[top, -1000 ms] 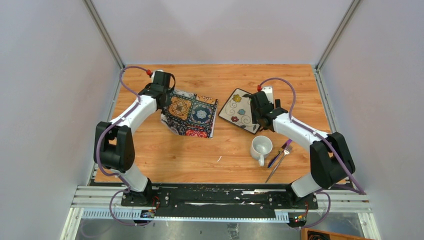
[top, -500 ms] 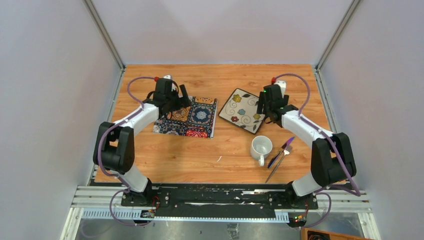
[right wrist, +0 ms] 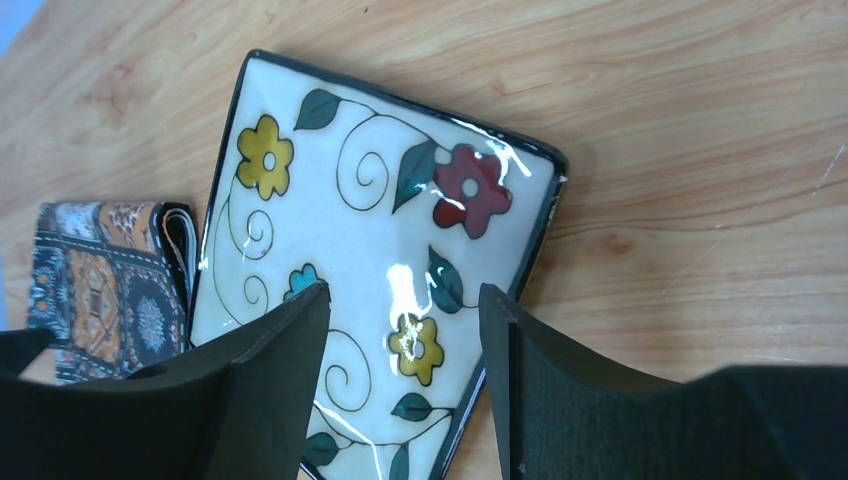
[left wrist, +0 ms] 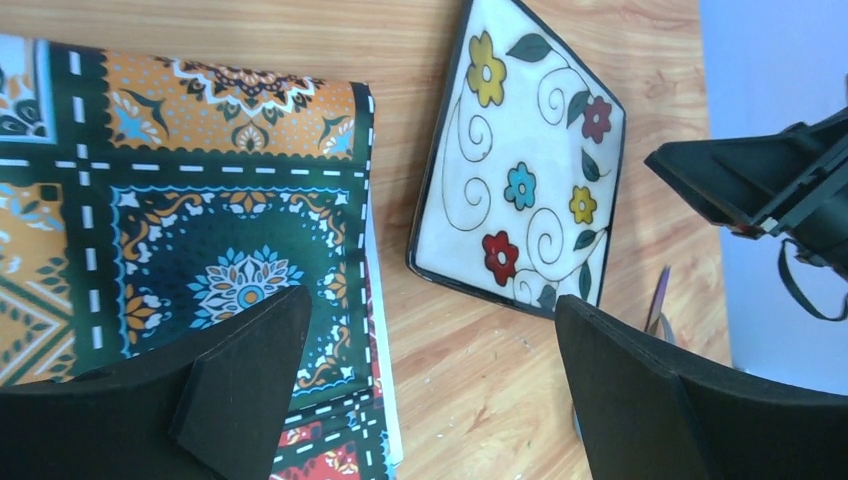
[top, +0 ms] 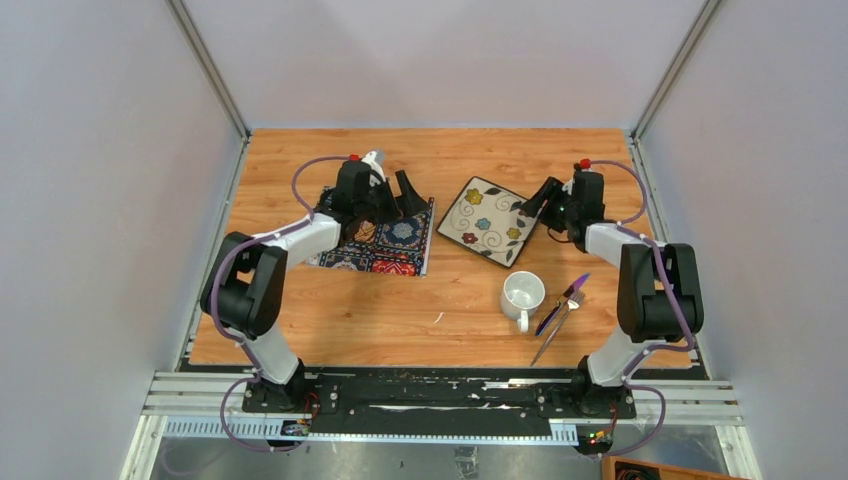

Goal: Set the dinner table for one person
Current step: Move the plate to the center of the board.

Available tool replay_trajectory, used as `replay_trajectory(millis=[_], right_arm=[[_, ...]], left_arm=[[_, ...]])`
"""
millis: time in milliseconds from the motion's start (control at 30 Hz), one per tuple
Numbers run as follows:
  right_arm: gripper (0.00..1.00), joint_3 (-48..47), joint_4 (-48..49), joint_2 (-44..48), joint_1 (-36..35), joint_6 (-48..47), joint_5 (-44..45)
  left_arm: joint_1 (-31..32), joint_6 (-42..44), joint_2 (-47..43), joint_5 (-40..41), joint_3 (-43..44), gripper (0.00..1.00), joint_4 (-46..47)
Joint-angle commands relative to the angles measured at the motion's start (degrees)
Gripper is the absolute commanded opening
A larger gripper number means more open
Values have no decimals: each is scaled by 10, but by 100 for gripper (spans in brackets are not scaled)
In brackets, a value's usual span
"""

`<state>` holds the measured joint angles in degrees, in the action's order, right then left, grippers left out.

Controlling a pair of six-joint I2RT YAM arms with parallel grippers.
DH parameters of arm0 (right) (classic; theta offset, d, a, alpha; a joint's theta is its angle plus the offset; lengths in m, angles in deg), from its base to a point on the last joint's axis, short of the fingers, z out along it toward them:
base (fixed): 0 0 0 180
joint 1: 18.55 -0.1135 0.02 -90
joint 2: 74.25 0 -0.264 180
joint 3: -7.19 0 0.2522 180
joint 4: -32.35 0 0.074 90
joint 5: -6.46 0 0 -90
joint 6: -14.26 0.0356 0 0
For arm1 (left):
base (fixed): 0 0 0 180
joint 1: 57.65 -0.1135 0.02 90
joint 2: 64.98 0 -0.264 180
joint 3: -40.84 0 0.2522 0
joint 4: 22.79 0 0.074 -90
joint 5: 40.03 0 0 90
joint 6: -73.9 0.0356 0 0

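Note:
The dinner table (top: 420,310) is light wood-grain planks. A folded tile-patterned placemat (top: 385,240) lies left of centre, flat (left wrist: 200,200). My left gripper (top: 393,193) hovers open over its far right corner, nothing between its fingers (left wrist: 430,335). A square white plate with painted flowers (top: 487,220) sits to the right of the mat (left wrist: 520,170). My right gripper (top: 543,202) hangs open over the plate's right edge (right wrist: 405,295), the plate (right wrist: 380,220) showing between its fingers without being gripped. A white mug (top: 522,296) and a fork with a purple-handled utensil (top: 560,310) lie nearer the front right.
Grey walls and metal posts close in the table on three sides. The black rail with both arm bases (top: 440,390) runs along the near edge. The right gripper (left wrist: 770,190) shows at the right of the left wrist view.
The left gripper opened and let go of the placemat, which dropped flat, then moved right. The right gripper slid farther back along the plate's right edge and narrowed slightly.

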<state>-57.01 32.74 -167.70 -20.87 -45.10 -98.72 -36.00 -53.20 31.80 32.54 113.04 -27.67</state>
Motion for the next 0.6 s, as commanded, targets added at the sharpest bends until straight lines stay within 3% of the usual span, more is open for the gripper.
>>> replay_trajectory(millis=[0, 200, 567], right_arm=[[61, 25, 92, -16, 41, 46, -85], [60, 28, 59, 4, 50, 12, -50], [60, 42, 108, -46, 65, 30, -76]], left_arm=[[4, -36, 25, -42, -15, 98, 58], [6, -46, 34, -53, -15, 98, 76], [19, -83, 47, -70, -26, 98, 127]])
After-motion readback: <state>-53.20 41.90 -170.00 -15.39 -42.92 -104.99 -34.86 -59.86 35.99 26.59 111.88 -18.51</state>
